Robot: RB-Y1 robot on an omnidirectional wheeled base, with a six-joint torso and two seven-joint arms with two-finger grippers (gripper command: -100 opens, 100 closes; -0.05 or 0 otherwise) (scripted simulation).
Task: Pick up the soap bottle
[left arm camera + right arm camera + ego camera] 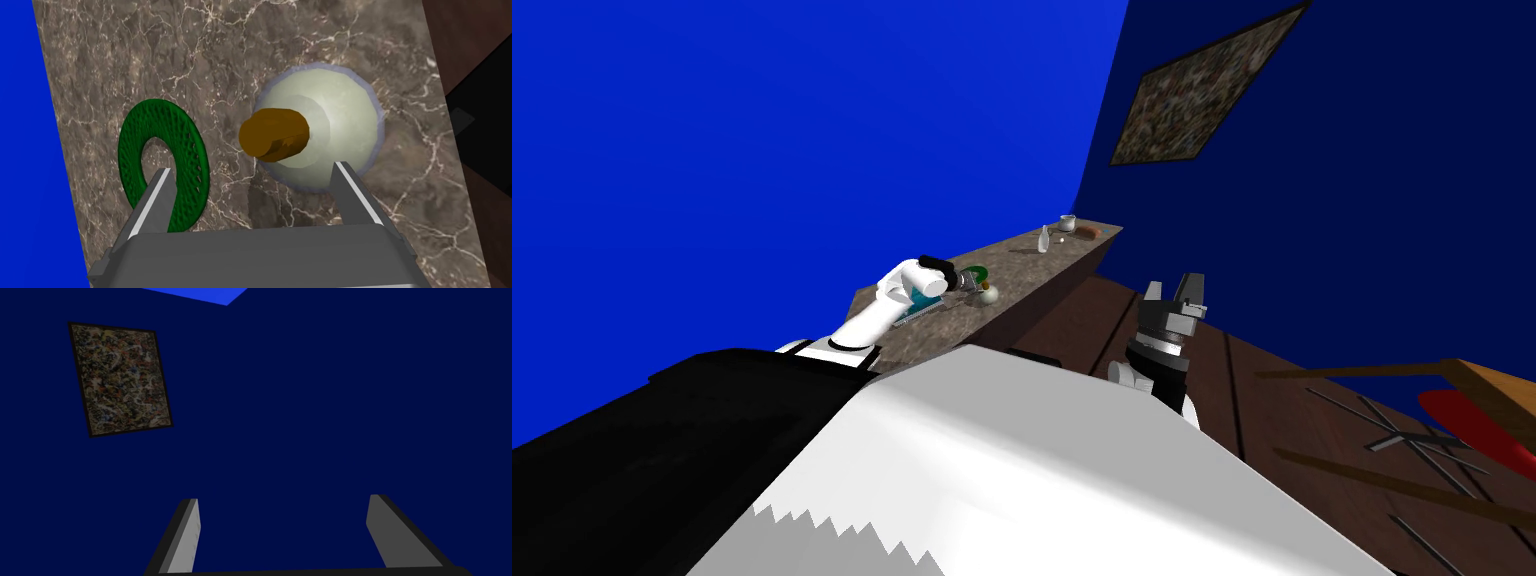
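The soap bottle (340, 115) is a round, pale greenish-white flask with a brown cap (272, 135), standing upright on a brown marbled countertop (200, 50). My left gripper (253, 169) hangs over it, looking down, open. The cap sits between the two fingers, one fingertip (345, 172) over the bottle's rounded edge. The other finger crosses a green ring (190, 145) lying flat beside the bottle. From the head view, the left gripper (967, 281) reaches over the counter to the bottle (989, 294). My right gripper (1177, 292) is raised off the counter, open.
Farther along the countertop (1032, 268) stand a small white bottle (1044, 240), a cup (1067, 223) and an orange item (1089, 232). A teal object (917, 312) lies under my left forearm. A blue wall runs behind the counter. Wooden furniture with a red part (1477, 425) stands at the right.
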